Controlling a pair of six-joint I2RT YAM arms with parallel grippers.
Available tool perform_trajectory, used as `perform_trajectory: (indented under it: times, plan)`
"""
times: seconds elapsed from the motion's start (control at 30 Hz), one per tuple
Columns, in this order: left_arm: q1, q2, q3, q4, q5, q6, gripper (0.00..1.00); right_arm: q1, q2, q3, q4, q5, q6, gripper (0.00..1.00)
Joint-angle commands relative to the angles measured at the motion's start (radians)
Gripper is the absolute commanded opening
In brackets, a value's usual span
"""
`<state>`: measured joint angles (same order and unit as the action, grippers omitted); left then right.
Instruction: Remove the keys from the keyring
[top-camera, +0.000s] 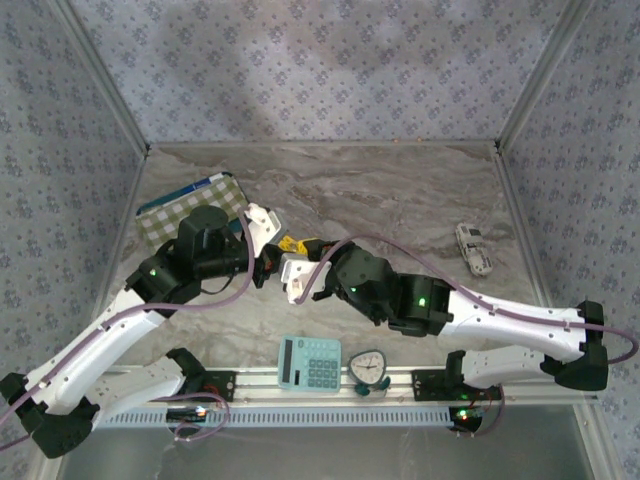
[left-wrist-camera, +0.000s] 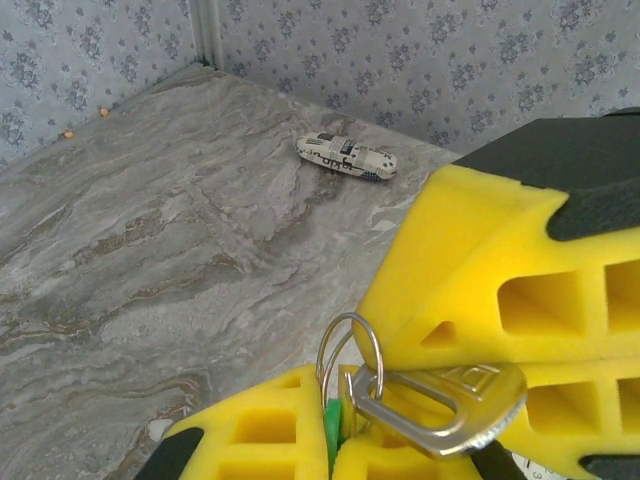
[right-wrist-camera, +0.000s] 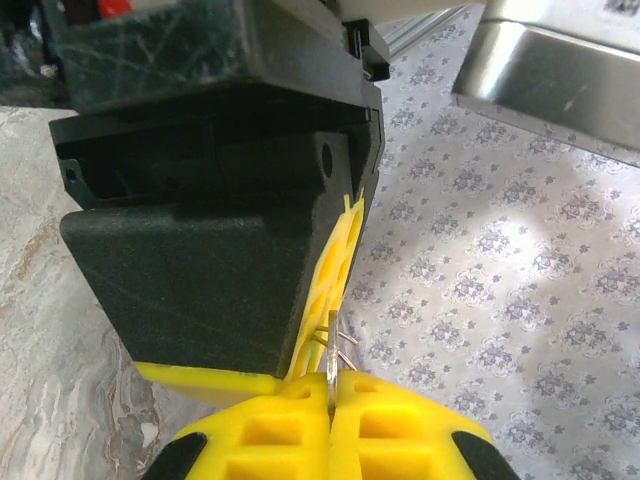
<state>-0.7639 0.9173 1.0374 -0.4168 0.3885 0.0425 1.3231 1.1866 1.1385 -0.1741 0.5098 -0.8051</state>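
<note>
1. Both arms meet over the middle of the worktop (top-camera: 400, 190), claws nose to nose, with the keyring (left-wrist-camera: 350, 345) held up between them and off the marble.
2. The left claw (left-wrist-camera: 335, 425) is clenched. In its wrist view the wire ring rises straight out from between its yellow pads (left-wrist-camera: 250, 435), with a sliver of something green pinched in the same gap. What the green piece is cannot be told.
3. The right claw (right-wrist-camera: 330, 415) is clenched too, biting a silver key (left-wrist-camera: 440, 400) by its head. Its own wrist view shows the key edge-on, a thin metal line between the foam pads.
4. Judged from this, the step in hand is working 1 key off the ring: 1 claw anchors the ring and the other steers the key.
5. The key is not yet free, since its slotted head is threaded on the ring's coil.
6. The next move calls for sliding the head round the coil to the split end, not a straight tug. A straight pull would likely drag the ring out of the left pads.
7. The keyring itself is a small double-turn wire loop, thin and springy-looking. The key is flat, bright and slippery-looking, with a long slot in its head.
8. How many keys hang there cannot be told; only 1 shows clearly.
</note>
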Motion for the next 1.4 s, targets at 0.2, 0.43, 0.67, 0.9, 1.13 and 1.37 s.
perform_trajectory:
  times: [0.2, 0.43, 0.67, 0.9, 1.13, 1.37]
  plan:
    - [-0.061, 0.026, 0.053, 0.499, 0.174, -0.071, 0.0, 0.102, 0.172, -0.019, -0.102, -0.398, -0.032, 0.0]
    - [-0.073, 0.036, 0.042, 0.556, 0.191, -0.101, 0.0, 0.107, 0.149, 0.005, -0.098, -0.489, 0.026, 0.0]
    - [-0.088, 0.045, 0.056, 0.556, 0.197, -0.092, 0.0, 0.11, 0.176, 0.085, -0.278, -0.54, 0.029, 0.0]
    - [-0.09, 0.046, 0.046, 0.569, 0.164, -0.109, 0.0, 0.109, 0.12, 0.063, -0.173, -0.484, 0.042, 0.0]
    - [-0.094, 0.046, 0.014, 0.603, 0.158, -0.146, 0.1, 0.056, 0.064, 0.025, -0.03, -0.387, 0.035, 0.0]
    - [-0.095, 0.043, -0.012, 0.623, 0.149, -0.162, 0.24, 0.013, 0.041, 0.038, 0.025, -0.327, 0.029, 0.0]
